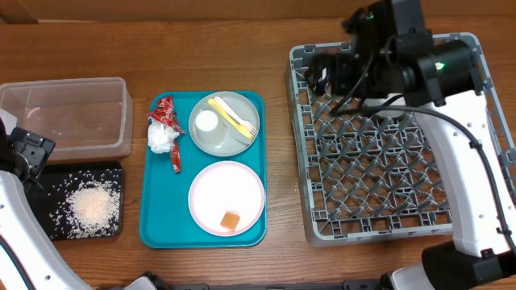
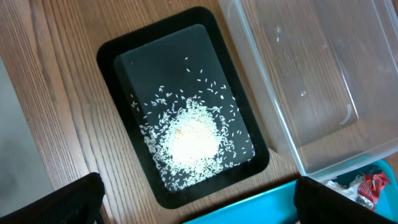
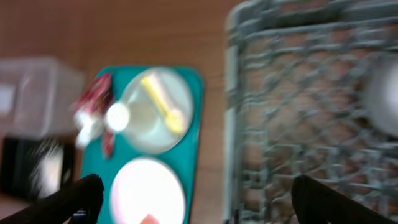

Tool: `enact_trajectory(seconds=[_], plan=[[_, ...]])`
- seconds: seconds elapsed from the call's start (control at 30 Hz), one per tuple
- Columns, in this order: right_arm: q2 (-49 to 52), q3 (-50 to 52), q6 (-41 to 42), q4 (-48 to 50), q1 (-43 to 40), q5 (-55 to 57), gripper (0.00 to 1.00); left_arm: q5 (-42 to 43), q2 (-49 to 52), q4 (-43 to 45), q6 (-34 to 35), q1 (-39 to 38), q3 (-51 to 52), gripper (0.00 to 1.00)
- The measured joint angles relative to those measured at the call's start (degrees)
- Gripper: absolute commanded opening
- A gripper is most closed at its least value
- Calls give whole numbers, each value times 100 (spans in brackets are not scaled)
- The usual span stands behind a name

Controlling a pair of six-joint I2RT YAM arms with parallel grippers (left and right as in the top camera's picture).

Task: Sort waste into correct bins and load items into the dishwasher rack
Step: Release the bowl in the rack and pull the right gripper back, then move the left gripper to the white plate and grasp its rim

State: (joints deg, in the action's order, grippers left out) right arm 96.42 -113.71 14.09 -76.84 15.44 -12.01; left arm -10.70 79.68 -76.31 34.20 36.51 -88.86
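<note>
Right gripper (image 3: pixel 196 186) jaws wide, empty, above far-left corner of dishwasher rack (image 1: pixel 379 169). Left gripper (image 2: pixel 198 183) wide, empty, above black tray (image 2: pixel 107 62) holding rice (image 2: pixel 189 137). Teal tray (image 1: pixel 153 201) carries grey plate (image 1: pixel 226 141), white plate (image 1: pixel 218 189), wrapper (image 1: pixel 167 109), napkin (image 1: pixel 161 137).

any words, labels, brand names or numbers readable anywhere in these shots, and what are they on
No text can be read in any view.
red wrapper: any print on it is too small or too blurred to read in all three views.
clear tub, black tray, teal tray, rack: no label, number or sign shows.
</note>
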Motion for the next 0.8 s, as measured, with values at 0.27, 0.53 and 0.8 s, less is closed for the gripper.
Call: enact_trajectory(seconds=[0.27, 0.53, 0.8], plan=[[2, 0, 610, -70, -1517, 1390, 100, 0, 0, 0, 0, 0, 0, 100], [2, 0, 695, -186, -2417, 1672, 100, 0, 0, 0, 0, 0, 0, 100], [2, 0, 713, -186, -2487, 1668, 100, 0, 0, 26, 0, 0, 0, 100]])
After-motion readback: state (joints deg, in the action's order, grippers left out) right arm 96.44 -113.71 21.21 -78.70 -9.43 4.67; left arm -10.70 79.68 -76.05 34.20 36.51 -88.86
